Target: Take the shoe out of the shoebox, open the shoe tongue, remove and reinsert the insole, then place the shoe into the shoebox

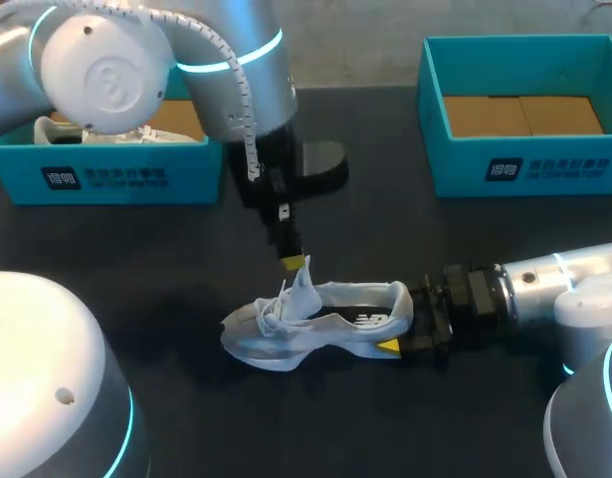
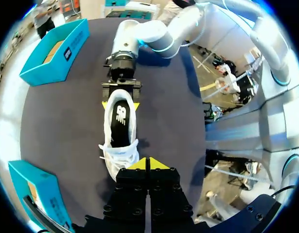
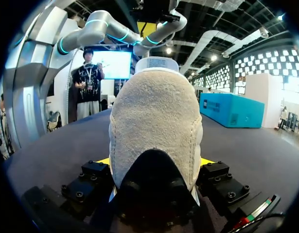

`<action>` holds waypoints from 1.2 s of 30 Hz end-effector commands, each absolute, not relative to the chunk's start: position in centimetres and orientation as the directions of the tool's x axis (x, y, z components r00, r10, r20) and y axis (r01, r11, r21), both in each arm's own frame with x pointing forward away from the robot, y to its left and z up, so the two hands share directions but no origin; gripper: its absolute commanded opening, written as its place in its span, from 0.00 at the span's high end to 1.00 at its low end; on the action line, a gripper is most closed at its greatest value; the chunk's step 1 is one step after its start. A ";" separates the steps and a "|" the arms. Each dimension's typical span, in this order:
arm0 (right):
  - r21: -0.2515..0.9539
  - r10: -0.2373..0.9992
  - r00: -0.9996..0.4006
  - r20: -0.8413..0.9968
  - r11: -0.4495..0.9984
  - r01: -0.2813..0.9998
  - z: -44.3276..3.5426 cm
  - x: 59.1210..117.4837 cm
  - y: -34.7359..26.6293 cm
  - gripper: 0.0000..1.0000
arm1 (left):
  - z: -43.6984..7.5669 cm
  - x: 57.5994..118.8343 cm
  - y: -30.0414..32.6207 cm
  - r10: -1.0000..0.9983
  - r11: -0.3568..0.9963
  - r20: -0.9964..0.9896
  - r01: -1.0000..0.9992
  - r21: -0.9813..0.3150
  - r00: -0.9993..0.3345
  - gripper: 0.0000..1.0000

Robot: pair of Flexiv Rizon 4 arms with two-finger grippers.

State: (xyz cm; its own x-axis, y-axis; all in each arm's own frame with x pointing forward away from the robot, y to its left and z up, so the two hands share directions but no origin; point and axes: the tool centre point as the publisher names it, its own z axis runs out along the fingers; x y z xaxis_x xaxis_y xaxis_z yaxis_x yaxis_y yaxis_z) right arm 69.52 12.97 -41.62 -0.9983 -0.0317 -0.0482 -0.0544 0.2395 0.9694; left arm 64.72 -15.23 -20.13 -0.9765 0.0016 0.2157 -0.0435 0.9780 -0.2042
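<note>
A white sneaker (image 1: 315, 324) lies on its sole mid-table, toe toward my left. My left gripper (image 1: 296, 263) hangs over it, shut on the tip of the tongue (image 1: 304, 284), which stands pulled up. From above, the left wrist view shows the shoe (image 2: 121, 136) with its dark insole (image 2: 121, 116) exposed, just ahead of the shut left gripper (image 2: 148, 164). My right gripper (image 1: 405, 321) grips the heel from both sides; its fingertips (image 2: 104, 104) flank the heel there. In the right wrist view the beige heel (image 3: 156, 116) fills the space between the right gripper (image 3: 154, 162) fingers.
One blue shoebox (image 1: 106, 174) stands at the back left with another white shoe (image 1: 87, 129) inside. A second blue shoebox (image 1: 524, 169) with a brown floor stands at the back right, seen also as box (image 3: 232, 109). Dark tabletop surrounds the sneaker.
</note>
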 end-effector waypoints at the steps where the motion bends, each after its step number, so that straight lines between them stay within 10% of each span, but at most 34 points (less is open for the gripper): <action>1: 0.969 -0.031 -0.998 -0.049 0.241 -0.055 -41.7 69.4 12.9 1.00 | -21.2 65.7 -18.0 0.082 0.985 0.236 0.042 -0.170 -0.968 1.00; 36: 0.969 -0.031 -0.998 -0.049 0.241 -0.055 -41.7 69.4 12.9 1.00 | -27.4 66.8 -22.3 0.141 0.984 0.201 0.115 -0.135 -0.969 1.00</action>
